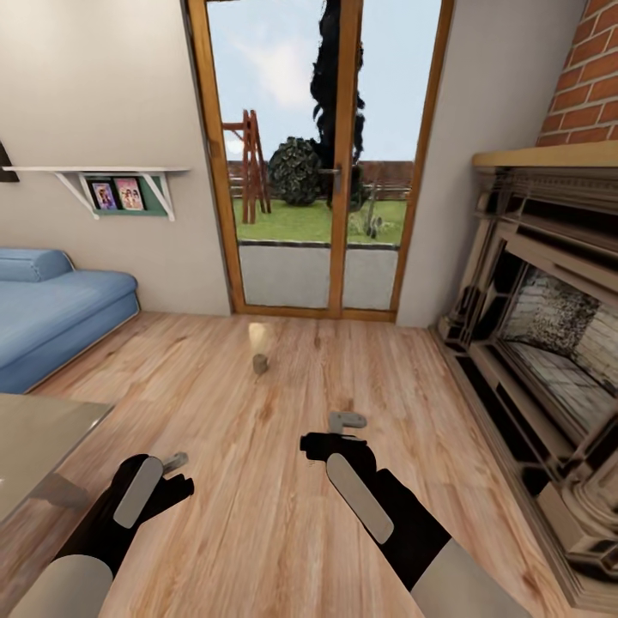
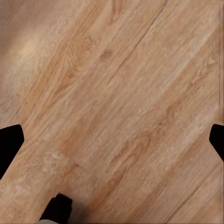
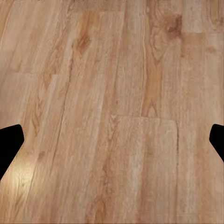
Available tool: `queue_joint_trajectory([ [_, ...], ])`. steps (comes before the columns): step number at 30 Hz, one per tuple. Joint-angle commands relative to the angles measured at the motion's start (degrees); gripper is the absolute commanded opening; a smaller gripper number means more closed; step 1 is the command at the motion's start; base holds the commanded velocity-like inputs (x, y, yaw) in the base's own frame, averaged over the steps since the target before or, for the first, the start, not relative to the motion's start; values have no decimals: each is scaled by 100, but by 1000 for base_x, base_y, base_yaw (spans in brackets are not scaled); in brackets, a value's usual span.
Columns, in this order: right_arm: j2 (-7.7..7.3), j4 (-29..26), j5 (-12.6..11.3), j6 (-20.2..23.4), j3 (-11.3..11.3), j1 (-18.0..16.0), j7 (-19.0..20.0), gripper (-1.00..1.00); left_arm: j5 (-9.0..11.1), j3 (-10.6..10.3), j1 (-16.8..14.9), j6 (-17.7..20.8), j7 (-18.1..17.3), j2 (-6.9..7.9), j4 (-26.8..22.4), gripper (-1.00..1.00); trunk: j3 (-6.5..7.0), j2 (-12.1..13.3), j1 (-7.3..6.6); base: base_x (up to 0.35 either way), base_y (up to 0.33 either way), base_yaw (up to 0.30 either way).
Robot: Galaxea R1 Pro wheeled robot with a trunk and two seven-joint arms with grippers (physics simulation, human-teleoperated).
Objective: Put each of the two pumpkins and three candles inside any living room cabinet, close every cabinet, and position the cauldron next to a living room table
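1. A glazed wooden door stands in the far wall of the living room, and everything below is placed against it.
2. On the plank floor in front of the door, a little toward its left leaf, stands a small greyish-brown object (possibly a candle, but it is too blurred to be sure).
3. The left gripper hangs low over the floor, well back from the door and off to the left of it; the greyish-brown object lies well ahead of it and to its right, apart from it.
4. The right gripper hangs over the floor roughly in line with the door's middle, also well back from it; the greyish-brown object lies ahead of it and to its left, nearer than to the other gripper but still clearly apart.
5. In the left wrist view the two dark fingertips sit at opposite edges with bare floor between them, so the jaws are spread wide and hold nothing.
6. In the right wrist view the fingertips likewise sit at opposite edges over bare planks: spread, nothing between them.
7. A blue sofa sits left of the door, with a white wall shelf above it.
8. A brick fireplace fills the wall right of the door.
9. A pale table corner shows far back from the door, beside the left arm.
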Motion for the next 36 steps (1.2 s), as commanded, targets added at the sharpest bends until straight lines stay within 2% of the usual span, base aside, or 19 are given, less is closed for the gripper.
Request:
queue_joint_trajectory([
  [1,-1,-11,-44,9,10,-6,-51,100,60,0,-3,12,53,0,-5,100,-6,-3,3,335,0,0],
  [36,-15,-18,-44,7,11,-9,-41,100,60,-2,-3,10,55,3,-12,100,-6,-3,3,335,0,0],
])
